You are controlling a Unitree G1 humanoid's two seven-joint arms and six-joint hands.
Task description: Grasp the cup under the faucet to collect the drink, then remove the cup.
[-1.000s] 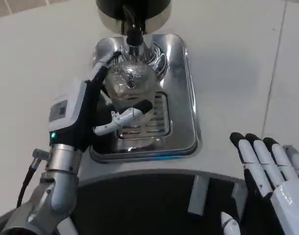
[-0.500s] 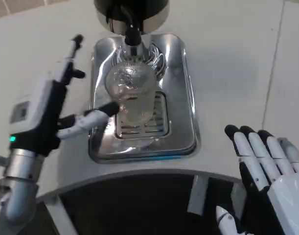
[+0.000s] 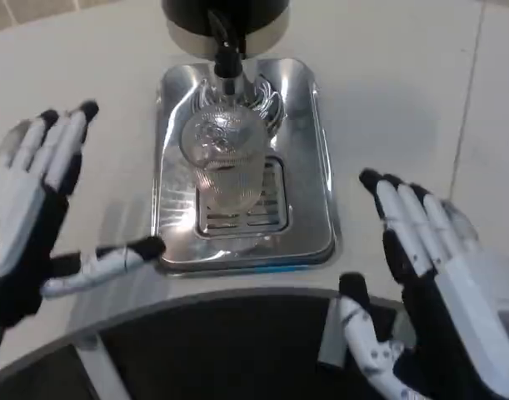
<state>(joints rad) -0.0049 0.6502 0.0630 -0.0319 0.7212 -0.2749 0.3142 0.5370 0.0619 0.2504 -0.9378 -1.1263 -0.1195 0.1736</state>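
Note:
A clear glass cup point(image 3: 223, 158) stands on the grate of the shiny metal drip tray point(image 3: 312, 167), right below the black faucet spout point(image 3: 227, 58) of the dispenser. My left hand point(image 3: 37, 217) is at the left of the tray, away from the cup, fingers spread and holding nothing; its thumb reaches toward the tray's front left corner. My right hand point(image 3: 429, 283) hovers at the front right, fingers apart and empty, well clear of the tray.
The dispenser's black and chrome body point(image 3: 225, 21) rises at the top edge. The white table point(image 3: 404, 100) curves along a dark front edge point(image 3: 237, 304) between my two hands.
My left hand let go of the cup and pulled back to the left and toward me, opening flat. The cup stayed under the faucet. My right hand rose and moved slightly inward.

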